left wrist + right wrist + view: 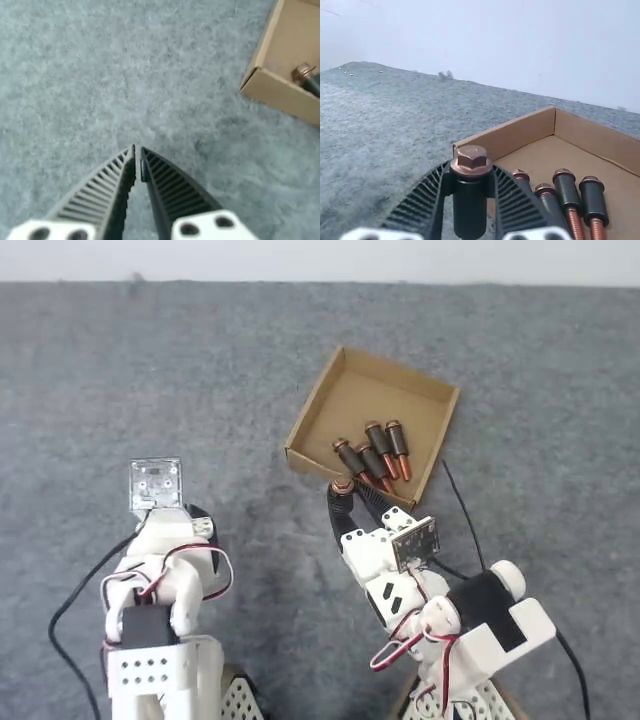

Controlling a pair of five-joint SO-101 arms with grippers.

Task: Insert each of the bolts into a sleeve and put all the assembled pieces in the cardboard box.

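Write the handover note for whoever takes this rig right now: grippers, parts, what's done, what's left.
Right gripper: shut on one bolt-in-sleeve piece, just outside the near wall of the cardboard box.
Left gripper: shut, empty, over the carpet to the side of the box.
Done: four assembled pieces lie side by side in the box.
Left: get the held piece over the wall and release it into the box, probably the last step.

Place: robotics lab bench — grey felt tabletop | white wall | robot arms
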